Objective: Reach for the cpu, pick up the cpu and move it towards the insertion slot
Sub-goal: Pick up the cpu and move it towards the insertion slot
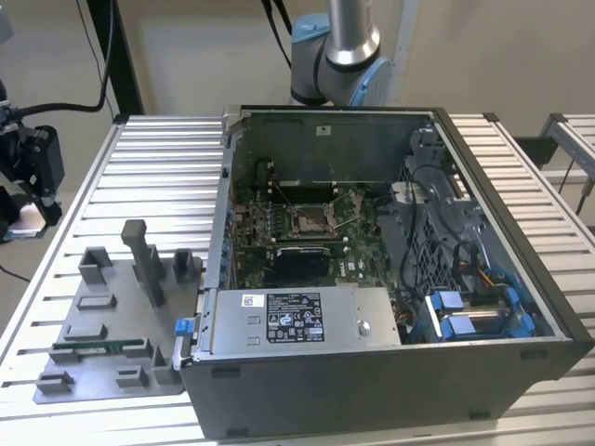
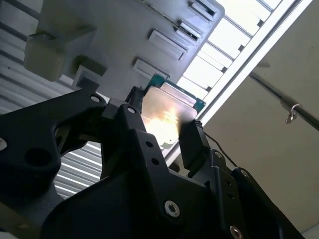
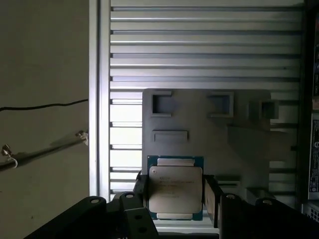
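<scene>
The slatted table (image 1: 139,158) is carrying an open computer case (image 1: 372,372) across its middle. It is also carrying a grey tray (image 1: 102,325) at its near corner on the exterior view's left. The gripper (image 3: 175,195) is hanging near the table's edge on the exterior view's left, over the tray's outer side. Its fingers (image 3: 141,191) are pressing on two opposite sides of the cpu (image 3: 175,188), clamping it. In both wrist views the cpu is riding clear of the tray, flat between the fingers. The insertion slot (image 1: 311,220) is sitting inside the computer case, well apart from the held cpu, with the case's side wall standing between them. As I am judging it, the reach and the pick-up are looking done. The carry toward the insertion slot is looking barely begun, with nearly all of that travel left to make.
</scene>
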You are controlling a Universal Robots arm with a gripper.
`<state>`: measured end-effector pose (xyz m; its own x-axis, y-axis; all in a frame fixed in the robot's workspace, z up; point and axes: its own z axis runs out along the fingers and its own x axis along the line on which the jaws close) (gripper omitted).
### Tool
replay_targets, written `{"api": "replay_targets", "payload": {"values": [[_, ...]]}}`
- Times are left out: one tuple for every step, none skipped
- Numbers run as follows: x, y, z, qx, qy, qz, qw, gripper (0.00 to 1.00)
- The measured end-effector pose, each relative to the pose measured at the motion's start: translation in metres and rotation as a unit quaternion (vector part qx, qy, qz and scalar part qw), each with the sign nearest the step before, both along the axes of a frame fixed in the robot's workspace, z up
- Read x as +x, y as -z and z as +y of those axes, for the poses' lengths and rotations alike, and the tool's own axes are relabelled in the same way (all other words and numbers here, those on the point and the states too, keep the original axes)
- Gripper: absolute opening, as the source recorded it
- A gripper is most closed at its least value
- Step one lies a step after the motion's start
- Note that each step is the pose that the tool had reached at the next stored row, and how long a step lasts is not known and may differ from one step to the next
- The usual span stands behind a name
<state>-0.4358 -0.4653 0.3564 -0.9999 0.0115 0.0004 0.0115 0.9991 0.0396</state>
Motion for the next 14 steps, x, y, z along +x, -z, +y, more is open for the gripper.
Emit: {"api": "replay_targets", "payload": {"values": [[0.0, -0.0022, 0.0, 0.0, 0.0, 0.0, 1.0, 0.0], [0.0, -0.0042, 0.0, 0.0, 0.0, 0.0, 1.0, 0.0], [0.0, -0.0061, 0.0, 0.0, 0.0, 0.0, 1.0, 0.0], [0.0, -0.0078, 0.0, 0.0, 0.0, 0.0, 1.0, 0.0], [0.0, -0.0094, 0.0, 0.0, 0.0, 0.0, 1.0, 0.0], [0.0, -0.0112, 0.0, 0.0, 0.0, 0.0, 1.0, 0.0], [0.0, -0.0132, 0.0, 0.0, 0.0, 0.0, 1.0, 0.0], [0.0, -0.0154, 0.0, 0.0, 0.0, 0.0, 1.0, 0.0], [0.0, -0.0172, 0.0, 0.0, 0.0, 0.0, 1.0, 0.0], [0.0, -0.0189, 0.0, 0.0, 0.0, 0.0, 1.0, 0.0], [0.0, -0.0207, 0.0, 0.0, 0.0, 0.0, 1.0, 0.0], [0.0, -0.0222, 0.0, 0.0, 0.0, 0.0, 1.0, 0.0], [0.0, -0.0236, 0.0, 0.0, 0.0, 0.0, 1.0, 0.0], [0.0, -0.0252, 0.0, 0.0, 0.0, 0.0, 1.0, 0.0]]}}
